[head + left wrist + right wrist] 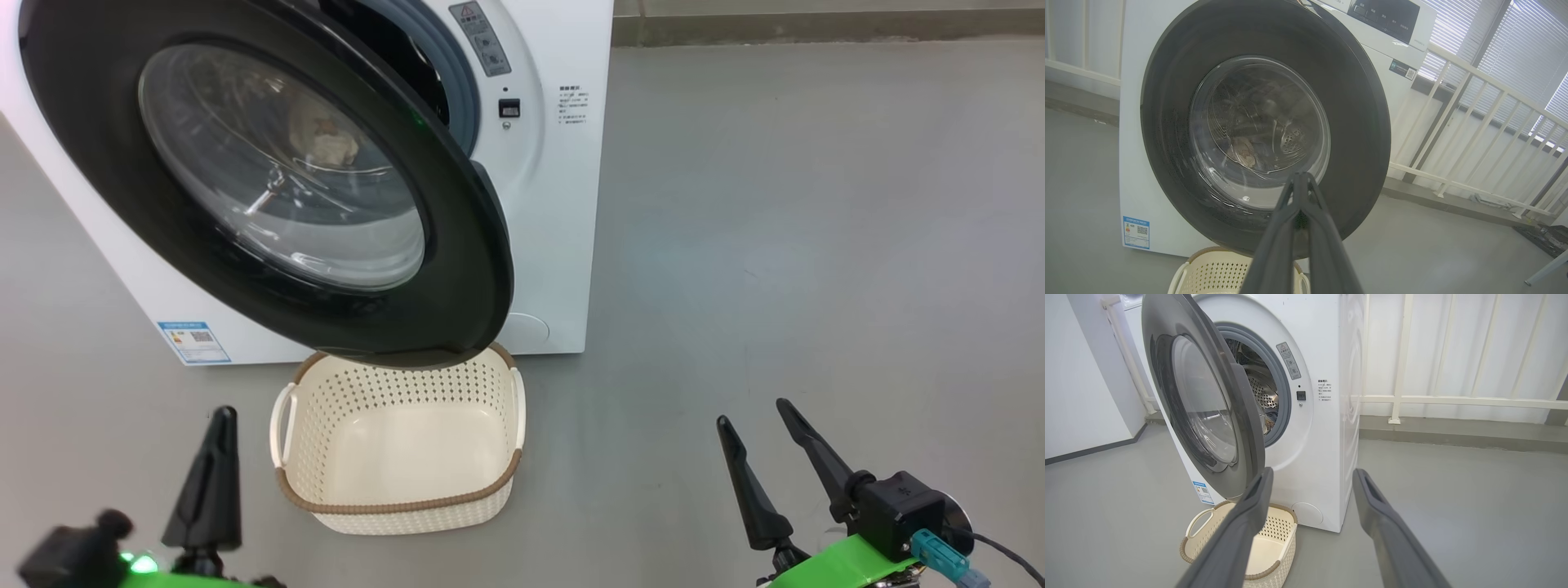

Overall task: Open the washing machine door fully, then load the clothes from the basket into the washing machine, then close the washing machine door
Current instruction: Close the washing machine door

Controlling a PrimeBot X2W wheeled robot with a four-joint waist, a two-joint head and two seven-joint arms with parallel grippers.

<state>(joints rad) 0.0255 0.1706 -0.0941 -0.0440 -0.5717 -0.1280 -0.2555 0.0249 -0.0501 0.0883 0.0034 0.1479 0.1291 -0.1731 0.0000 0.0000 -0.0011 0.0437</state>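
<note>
The empty basket stands on the floor under the half-open washing machine door; the clothes lie inside. The left gripper is clenched, the right gripper released. A push may slip on the glossy door, leaving it unlatched.

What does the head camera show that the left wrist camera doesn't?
Head view: the open right gripper, the bare inside of the basket, and the grey gasket behind the partly open washing machine door. Left wrist view: the control panel atop the washing machine, and a white railing by blinds. Both: the door's glass with clothes behind it, the blue label, the basket rim, and the shut left gripper.
</note>
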